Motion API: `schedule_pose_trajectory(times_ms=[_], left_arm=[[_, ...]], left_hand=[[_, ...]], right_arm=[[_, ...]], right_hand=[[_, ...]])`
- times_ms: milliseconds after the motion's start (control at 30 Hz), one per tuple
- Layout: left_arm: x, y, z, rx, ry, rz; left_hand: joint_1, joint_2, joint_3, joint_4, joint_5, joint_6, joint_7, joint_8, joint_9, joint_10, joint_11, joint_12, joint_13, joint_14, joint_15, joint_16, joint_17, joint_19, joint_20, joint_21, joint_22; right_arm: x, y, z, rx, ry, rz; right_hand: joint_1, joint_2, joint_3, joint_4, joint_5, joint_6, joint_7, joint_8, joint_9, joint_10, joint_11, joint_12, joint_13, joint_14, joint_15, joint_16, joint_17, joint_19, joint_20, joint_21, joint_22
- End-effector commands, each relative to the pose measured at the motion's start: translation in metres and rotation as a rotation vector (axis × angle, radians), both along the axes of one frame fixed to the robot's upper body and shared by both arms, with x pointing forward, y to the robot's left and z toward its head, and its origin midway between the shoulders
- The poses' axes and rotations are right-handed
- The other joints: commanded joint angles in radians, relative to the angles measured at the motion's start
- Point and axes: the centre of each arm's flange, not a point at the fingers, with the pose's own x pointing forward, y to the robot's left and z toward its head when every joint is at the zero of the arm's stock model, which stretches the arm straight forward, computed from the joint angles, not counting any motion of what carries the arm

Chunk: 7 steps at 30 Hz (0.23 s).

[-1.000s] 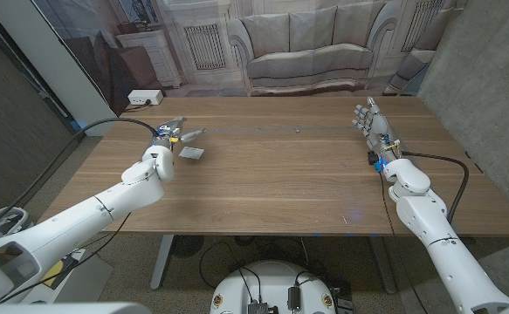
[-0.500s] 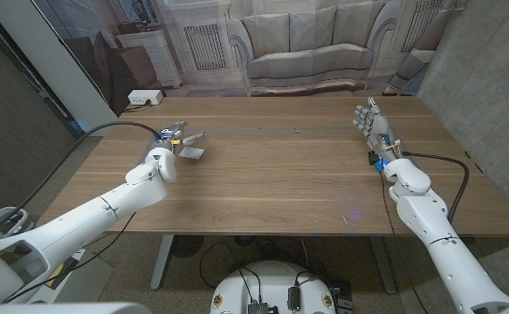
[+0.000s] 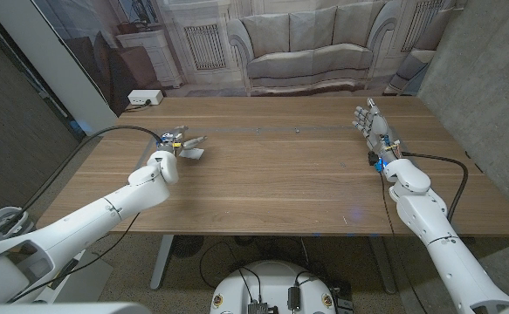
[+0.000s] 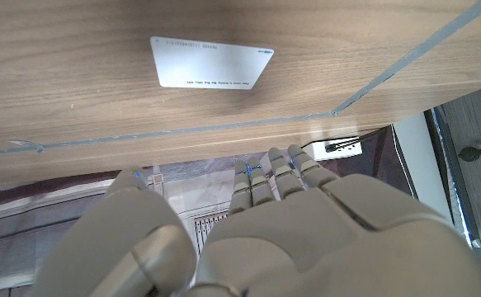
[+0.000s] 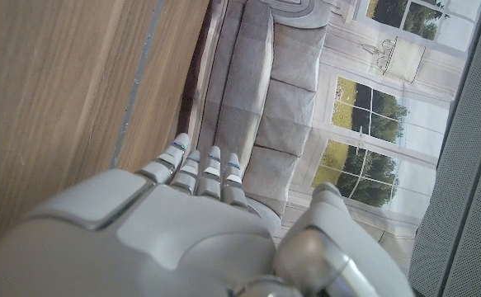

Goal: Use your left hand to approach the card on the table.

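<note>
item: card (image 4: 211, 63). a pale rectangular card, lying flat on the wooden table (image 3: 280, 174), in the table's left half toward the far edge. in the head view the card (image 3: 192, 153) is partly covered by the fingers above it. fine print is carried along one long edge; it is too small to be read.

item: left hand (image 3: 174, 141). it is held over the table with fingers extended and parted, nothing gripped. in the left wrist view the left hand (image 4: 248, 231) is seen from its palm side, fingertips directed past the card, with bare wood between fingertips and card; contact is not seen.

relation on which the coming move turns: the card is placed below the left hand, nearer the robot than the fingertips, a little toward the table's middle as seen from the head. its long axis is set roughly crosswise to the line of the fingers, so that a long edge is presented to the hand. a short move back and down is judged to be all that is required.

item: right hand (image 3: 372, 124). it is held level above the table's right side, fingers straight and apart, nothing held, well apart from the card. the left hand is by far the nearer.

item: thin seam line (image 4: 405, 66) in the table surface, lying just beside the card.
</note>
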Motion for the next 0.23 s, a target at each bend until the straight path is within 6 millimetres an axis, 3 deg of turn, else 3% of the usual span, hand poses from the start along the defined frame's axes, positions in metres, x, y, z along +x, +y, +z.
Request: schedule_pose_trajectory(times_ms=[33, 233], left_arm=[[0.0011, 0.0019, -0.0042, -0.010, 0.000, -0.007], [0.0051, -0.0022, -0.0036, -0.014, 0.002, -0.013]], left_hand=[[0.003, 0.004, -0.006, -0.001, -0.003, 0.013, -0.001, 0.001, 0.003, 0.012, 0.001, 0.007, 0.002, 0.010, -0.015, 0.008, 0.003, -0.002, -0.031, 0.004, 0.003], [0.003, 0.006, -0.006, -0.001, -0.004, 0.016, -0.001, 0.002, 0.003, 0.012, -0.001, 0.007, 0.002, 0.010, -0.016, 0.008, 0.003, -0.004, -0.030, 0.004, 0.003]], right_arm=[[-0.0021, 0.0036, -0.0019, -0.005, -0.001, 0.002], [-0.0066, 0.0015, -0.0021, -0.009, 0.003, -0.008]], right_hand=[[-0.001, 0.005, -0.003, -0.002, 0.002, 0.005, -0.003, 0.005, 0.005, 0.007, 0.002, -0.002, 0.005, 0.004, 0.000, 0.000, 0.003, 0.006, -0.019, -0.004, 0.002], [-0.001, 0.006, -0.003, -0.003, 0.002, 0.005, -0.004, 0.005, 0.005, 0.008, 0.001, -0.002, 0.005, 0.005, 0.001, 0.000, 0.003, 0.008, -0.020, -0.006, 0.002]])
